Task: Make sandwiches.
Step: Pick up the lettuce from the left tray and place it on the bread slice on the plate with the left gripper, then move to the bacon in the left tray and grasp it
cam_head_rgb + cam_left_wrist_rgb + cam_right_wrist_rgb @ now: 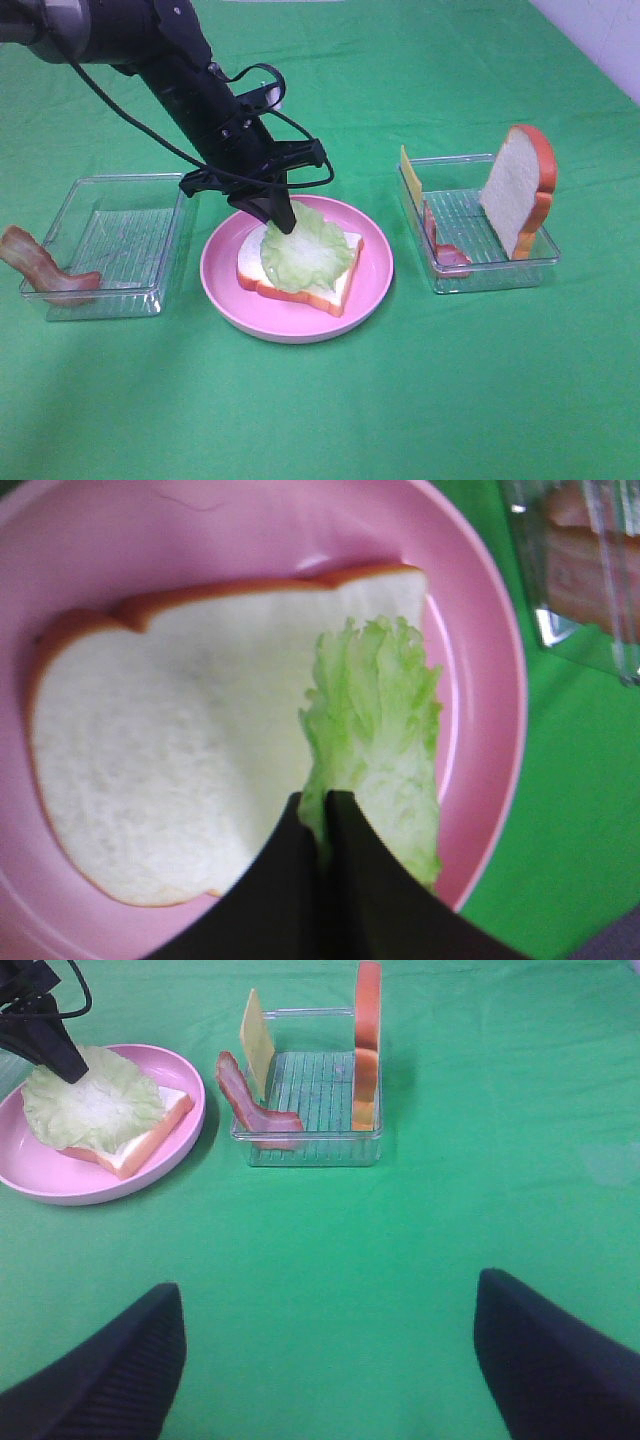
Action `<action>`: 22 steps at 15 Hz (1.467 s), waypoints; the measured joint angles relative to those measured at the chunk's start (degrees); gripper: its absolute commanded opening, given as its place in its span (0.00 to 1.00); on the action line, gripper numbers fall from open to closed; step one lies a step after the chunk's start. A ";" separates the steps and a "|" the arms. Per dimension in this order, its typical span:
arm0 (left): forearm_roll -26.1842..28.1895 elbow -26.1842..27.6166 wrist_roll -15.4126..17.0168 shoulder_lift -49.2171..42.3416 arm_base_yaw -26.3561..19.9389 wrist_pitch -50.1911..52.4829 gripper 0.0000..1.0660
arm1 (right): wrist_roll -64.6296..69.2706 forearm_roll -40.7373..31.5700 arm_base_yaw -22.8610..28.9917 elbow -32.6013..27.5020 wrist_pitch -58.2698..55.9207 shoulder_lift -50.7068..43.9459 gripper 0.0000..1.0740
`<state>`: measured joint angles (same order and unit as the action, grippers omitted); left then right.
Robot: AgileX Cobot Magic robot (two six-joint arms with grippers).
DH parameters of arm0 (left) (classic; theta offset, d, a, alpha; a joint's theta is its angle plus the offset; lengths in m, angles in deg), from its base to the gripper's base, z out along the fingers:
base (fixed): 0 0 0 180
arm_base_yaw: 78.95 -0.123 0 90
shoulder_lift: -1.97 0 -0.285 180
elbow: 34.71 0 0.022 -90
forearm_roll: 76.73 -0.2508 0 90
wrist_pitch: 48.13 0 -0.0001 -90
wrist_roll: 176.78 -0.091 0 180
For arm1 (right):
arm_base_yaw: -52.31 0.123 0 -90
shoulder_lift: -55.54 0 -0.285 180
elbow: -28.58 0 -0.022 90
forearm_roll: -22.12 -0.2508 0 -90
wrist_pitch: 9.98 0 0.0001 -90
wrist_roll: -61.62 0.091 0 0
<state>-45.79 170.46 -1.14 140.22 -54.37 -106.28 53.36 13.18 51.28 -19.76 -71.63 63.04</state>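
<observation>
Pinching the lettuce leaf (312,252) at its far-left edge: left hand (285,222), fingers pressed together on it. Leaf rests on the bread slice (345,280), which lies flat in the pink plate (222,270) at the centre of the tabletop (450,400). Spread wide with nothing between the fingers: right hand (330,1360), hanging over the green cloth, near right. In the right tray (495,272): second bread slice (518,190) upright at the right wall, cheese slice (409,177) standing at the left wall, bacon strip (440,245) at the near-left corner. On the left tray (110,240): another bacon strip (40,265) draped over its near-left rim.
</observation>
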 measured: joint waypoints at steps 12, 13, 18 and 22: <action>-10.49 0.29 4.81 -2.23 0.00 1.72 0.78 | 0.00 0.00 0.00 0.00 0.00 0.00 0.70; -14.27 1.03 6.88 -3.44 0.00 1.20 0.78 | 0.00 0.00 0.00 0.00 0.00 0.00 0.70; -29.68 11.80 12.72 -5.21 0.00 -10.43 0.78 | 0.00 0.00 0.00 0.00 0.00 0.00 0.70; -34.03 14.73 12.89 -7.22 -1.38 -11.00 0.78 | 0.00 0.00 0.00 0.00 0.00 0.00 0.70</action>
<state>-79.83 185.18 11.75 133.00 -55.75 -117.28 53.36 13.18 51.28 -19.76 -71.63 63.04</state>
